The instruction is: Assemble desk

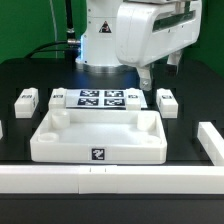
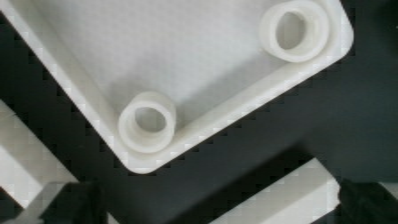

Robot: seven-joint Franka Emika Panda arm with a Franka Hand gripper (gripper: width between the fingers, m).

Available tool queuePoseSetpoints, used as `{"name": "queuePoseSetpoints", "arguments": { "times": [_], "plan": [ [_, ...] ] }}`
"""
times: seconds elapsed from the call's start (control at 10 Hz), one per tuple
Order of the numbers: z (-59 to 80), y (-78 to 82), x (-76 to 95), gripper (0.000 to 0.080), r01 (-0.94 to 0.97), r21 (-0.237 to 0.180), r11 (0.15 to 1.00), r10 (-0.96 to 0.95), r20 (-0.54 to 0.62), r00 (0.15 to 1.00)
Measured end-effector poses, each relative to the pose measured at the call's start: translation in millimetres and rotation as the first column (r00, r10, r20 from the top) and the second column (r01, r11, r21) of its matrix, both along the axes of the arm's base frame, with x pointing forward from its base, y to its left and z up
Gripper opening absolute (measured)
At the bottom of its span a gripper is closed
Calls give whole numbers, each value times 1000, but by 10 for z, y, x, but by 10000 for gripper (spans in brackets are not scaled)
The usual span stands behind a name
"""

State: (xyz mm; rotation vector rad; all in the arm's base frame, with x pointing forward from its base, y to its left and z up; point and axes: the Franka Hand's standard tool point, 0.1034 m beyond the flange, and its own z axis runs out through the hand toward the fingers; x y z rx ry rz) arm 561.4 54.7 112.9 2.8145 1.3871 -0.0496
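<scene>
The white tray-like tabletop (image 1: 98, 137) lies open side up in the middle of the table, with a marker on its front wall. Its rim (image 2: 214, 110) fills the wrist view, with two round corner sockets (image 2: 146, 120) (image 2: 295, 30). White block legs lie at the back: two to the exterior view's left (image 1: 26, 99) (image 1: 57, 97) and two to its right (image 1: 133, 96) (image 1: 166, 100). My gripper (image 1: 150, 70) hangs above the front right of the tabletop, clear of it. In the wrist view my gripper (image 2: 210, 210) is empty, with its dark fingers wide apart.
The marker board (image 1: 98, 98) lies flat behind the tabletop, between the legs. A long white rail (image 1: 110, 178) runs along the table's front, with pieces at the right (image 1: 212, 140) and left edges. A white strip of it (image 2: 302, 195) shows in the wrist view.
</scene>
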Motion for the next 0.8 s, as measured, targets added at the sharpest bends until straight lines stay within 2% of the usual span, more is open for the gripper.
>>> {"name": "queuePoseSetpoints", "arguments": {
  "times": [0.3, 0.4, 0.8],
  "plan": [
    [0, -1, 0, 650, -3, 0, 1000, 3, 0, 1000],
    [0, -18, 2, 650, -125, -3, 992, 125, -2, 992],
    [0, -14, 2, 650, -98, -3, 995, 98, -1, 995]
  ]
}}
